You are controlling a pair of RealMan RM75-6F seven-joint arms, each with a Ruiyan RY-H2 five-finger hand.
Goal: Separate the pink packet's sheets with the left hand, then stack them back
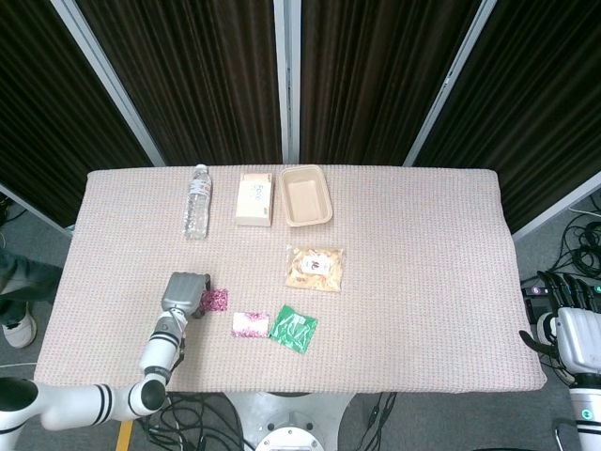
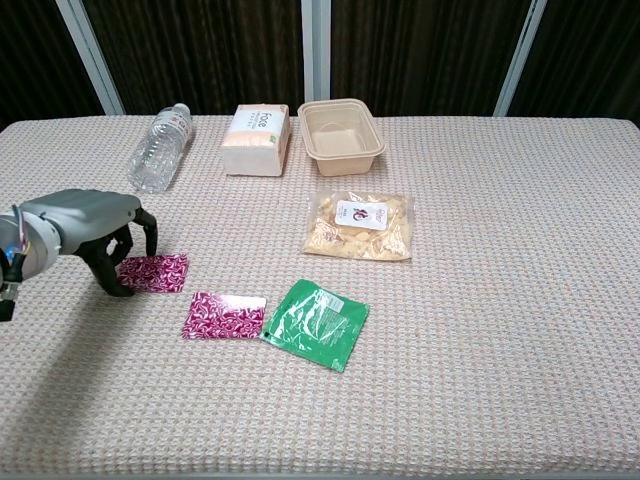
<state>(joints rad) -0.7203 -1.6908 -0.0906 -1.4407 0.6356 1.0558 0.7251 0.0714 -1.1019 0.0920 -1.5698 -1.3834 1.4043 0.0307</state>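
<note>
Seen from the head camera, two pink sheets lie apart on the desk (image 1: 423, 254): one pink sheet (image 1: 215, 300) sits at the fingers of the left hand (image 1: 184, 293), the other pink sheet (image 1: 250, 324) beside a green packet (image 1: 294, 329). The right hand (image 1: 575, 336) waits off the desk's edge, its fingers too small to read. From the chest camera, the left hand (image 2: 95, 232) arches over the near sheet (image 2: 153, 272), fingertips touching its edge, nothing lifted. Separation looks done; stacking remains.
</note>
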